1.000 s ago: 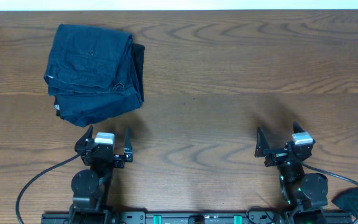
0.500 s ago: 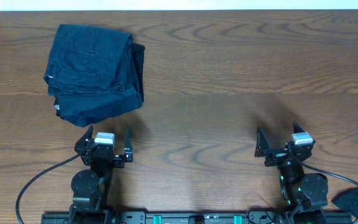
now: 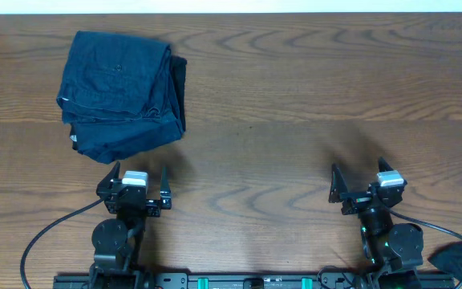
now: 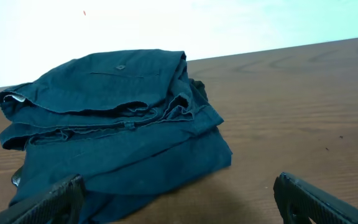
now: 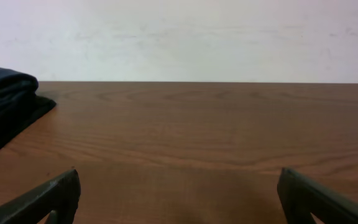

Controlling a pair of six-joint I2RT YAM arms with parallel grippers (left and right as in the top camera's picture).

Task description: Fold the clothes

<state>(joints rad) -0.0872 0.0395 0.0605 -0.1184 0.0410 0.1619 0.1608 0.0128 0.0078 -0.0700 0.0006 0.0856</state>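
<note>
Looking down from above, you see the left fingers (image 3: 141,171) and the right fingers (image 3: 358,167) spread wide apart with nothing between them, both near the front edge of the desk (image 3: 255,96). A pile of folded blue clothes (image 3: 119,92) lies at the far left of the desk, just ahead of the left fingers. A bit of dark cloth (image 3: 455,261) pokes in at the near right corner, cut off by the edge; you cannot tell if it is the shirt to fold.
</note>
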